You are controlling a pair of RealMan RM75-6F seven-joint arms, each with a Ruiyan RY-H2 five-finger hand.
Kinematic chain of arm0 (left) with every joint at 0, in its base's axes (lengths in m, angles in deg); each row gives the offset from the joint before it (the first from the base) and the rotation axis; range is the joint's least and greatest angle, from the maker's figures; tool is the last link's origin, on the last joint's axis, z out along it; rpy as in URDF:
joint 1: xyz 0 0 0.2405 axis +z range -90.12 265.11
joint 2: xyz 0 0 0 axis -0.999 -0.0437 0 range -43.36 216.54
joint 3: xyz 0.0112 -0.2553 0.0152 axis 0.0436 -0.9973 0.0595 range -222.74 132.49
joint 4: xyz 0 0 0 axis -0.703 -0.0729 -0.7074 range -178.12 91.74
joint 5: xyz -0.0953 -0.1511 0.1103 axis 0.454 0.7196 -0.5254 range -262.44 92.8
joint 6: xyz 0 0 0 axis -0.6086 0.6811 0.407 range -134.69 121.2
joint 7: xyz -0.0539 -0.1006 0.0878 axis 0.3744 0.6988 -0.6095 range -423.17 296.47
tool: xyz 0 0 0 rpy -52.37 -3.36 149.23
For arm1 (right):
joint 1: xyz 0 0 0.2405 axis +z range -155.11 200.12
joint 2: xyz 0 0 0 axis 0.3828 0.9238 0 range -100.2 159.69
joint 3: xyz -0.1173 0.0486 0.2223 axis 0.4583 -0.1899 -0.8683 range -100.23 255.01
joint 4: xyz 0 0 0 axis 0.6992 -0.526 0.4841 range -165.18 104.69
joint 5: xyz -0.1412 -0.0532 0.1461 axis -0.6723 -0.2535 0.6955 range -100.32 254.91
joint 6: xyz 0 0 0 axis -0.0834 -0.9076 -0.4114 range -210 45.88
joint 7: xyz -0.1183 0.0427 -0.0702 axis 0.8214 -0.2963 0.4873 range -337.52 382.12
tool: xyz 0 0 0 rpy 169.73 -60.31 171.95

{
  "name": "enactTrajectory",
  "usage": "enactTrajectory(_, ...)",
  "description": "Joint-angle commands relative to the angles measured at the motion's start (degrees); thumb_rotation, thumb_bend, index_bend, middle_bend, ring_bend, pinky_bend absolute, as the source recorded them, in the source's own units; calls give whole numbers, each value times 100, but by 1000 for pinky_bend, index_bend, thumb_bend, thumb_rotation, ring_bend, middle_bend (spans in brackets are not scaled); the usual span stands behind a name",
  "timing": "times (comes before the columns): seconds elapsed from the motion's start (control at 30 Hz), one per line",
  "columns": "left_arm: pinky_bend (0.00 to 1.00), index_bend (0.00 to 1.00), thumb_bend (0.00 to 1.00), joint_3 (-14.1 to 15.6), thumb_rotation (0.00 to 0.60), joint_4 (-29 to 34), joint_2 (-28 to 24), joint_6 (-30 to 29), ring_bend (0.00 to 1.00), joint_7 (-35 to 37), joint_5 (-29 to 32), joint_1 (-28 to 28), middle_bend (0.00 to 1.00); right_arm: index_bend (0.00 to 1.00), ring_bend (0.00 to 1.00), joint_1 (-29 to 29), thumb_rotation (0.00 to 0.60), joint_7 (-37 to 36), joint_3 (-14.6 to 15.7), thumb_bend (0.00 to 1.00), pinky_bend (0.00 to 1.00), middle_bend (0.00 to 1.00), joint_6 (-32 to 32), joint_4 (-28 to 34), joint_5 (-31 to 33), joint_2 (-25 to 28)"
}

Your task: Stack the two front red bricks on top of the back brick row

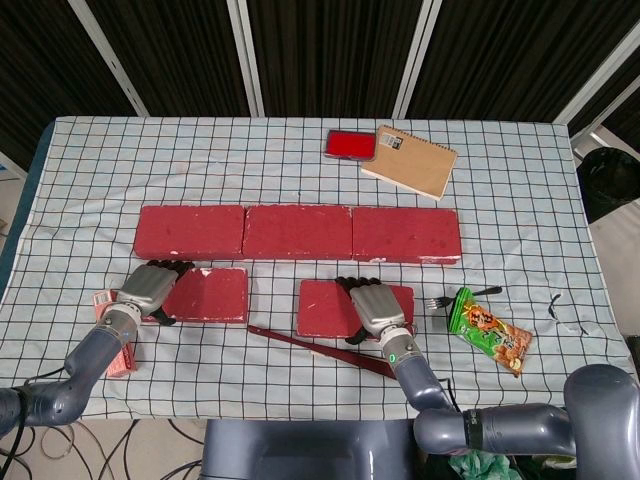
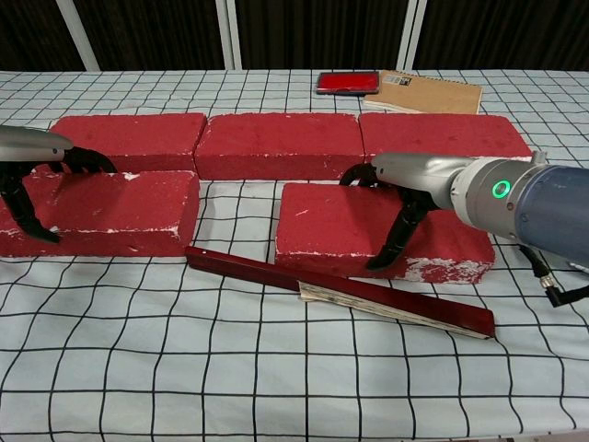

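Three red bricks form the back row (image 1: 298,231) (image 2: 276,145) across the middle of the table. The front left brick (image 1: 212,295) (image 2: 110,212) lies flat on the cloth. My left hand (image 1: 150,288) (image 2: 28,161) grips its left end, fingers over the top and thumb down the near face. The front right brick (image 1: 322,307) (image 2: 327,230) also lies flat. My right hand (image 1: 375,308) (image 2: 414,180) spans its right half, fingers hooked over the far edge and thumb on the near face.
A dark red folded fan (image 1: 320,347) (image 2: 340,290) lies slanted just in front of the right brick. A fork (image 1: 455,297) and a snack packet (image 1: 490,335) sit to the right, and a pink packet (image 1: 118,340) lies under my left arm. A red case (image 1: 350,144) and notebook (image 1: 408,160) lie behind the row.
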Motion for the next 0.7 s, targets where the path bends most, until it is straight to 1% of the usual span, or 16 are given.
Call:
enactTrajectory(0.03,240,123,225,0,600,6,0,-2,117,-10,1,-6,195,222,351,-8,600,6,-6,286,378,296,-11,-17,-12,-5)
enactTrajectory(0.7,240,123,225,19,600,44,10,-25,117,-81,61,-32,195,228,352,-76,600,-27,-63,293,379,303,-11,29,-76,52)
